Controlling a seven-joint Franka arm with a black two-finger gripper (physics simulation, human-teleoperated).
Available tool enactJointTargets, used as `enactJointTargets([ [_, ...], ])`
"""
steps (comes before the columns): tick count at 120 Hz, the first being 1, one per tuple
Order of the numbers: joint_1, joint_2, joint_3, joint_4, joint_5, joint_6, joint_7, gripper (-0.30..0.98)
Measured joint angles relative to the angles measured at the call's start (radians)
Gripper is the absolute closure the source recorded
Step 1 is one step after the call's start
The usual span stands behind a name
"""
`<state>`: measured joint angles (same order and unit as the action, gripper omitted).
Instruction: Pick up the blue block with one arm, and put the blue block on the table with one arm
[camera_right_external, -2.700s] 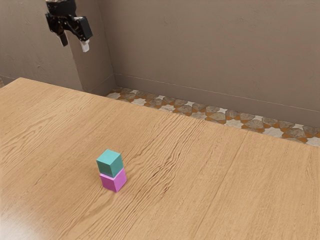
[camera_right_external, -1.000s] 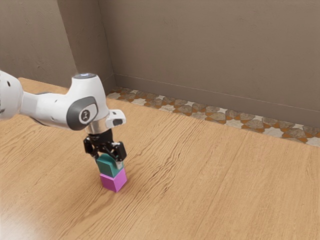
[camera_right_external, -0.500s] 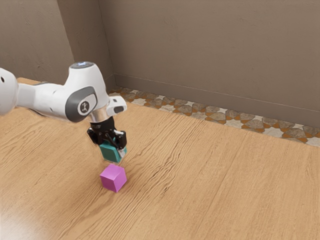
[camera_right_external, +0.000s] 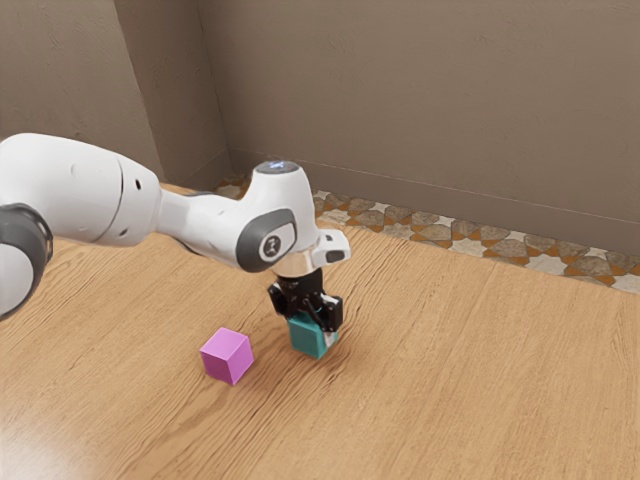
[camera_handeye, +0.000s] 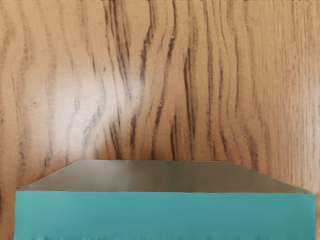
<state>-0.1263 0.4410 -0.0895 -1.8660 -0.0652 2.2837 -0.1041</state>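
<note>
In the exterior view my gripper (camera_right_external: 314, 324) points down, shut on the teal-blue block (camera_right_external: 308, 337), which it holds from two sides. The block is at or just above the wooden table (camera_right_external: 480, 400); whether its bottom touches cannot be told. It stands apart from the pink-purple block, toward the exterior view's right. In the wrist view the blue block (camera_handeye: 165, 215) lies large along the lower edge, with the wood grain of the table (camera_handeye: 150, 75) beyond it.
A pink-purple block (camera_right_external: 227, 356) rests on the table, a short way to the exterior view's left of the held block. Past the table's far edge are a patterned floor (camera_right_external: 460, 242) and a brown wall (camera_right_external: 420, 100).
The gripper came down to the stack, took hold of the blue block and lifted it off the pink one. Since then, hand and block have moved toward the exterior view's right and lower.
</note>
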Motion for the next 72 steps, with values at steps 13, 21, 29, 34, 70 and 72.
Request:
enactJointTargets([
  [13,-0.002,-0.001,0.0,0.003,-0.009,0.001,0.006,0.16],
  [21,-0.003,-0.027,0.001,-0.004,-0.011,0.0,0.009,0.11],
  [29,-0.012,-0.123,0.001,-0.032,-0.012,-0.008,0.01,0.08],
  [34,-0.017,-0.215,0.0,-0.047,-0.012,-0.033,0.011,0.07],
  [70,0.135,-0.577,0.006,-0.049,0.03,-0.306,0.075,0.02],
  [72,0.136,-0.576,0.006,-0.045,0.031,-0.314,0.079,0.02],
])
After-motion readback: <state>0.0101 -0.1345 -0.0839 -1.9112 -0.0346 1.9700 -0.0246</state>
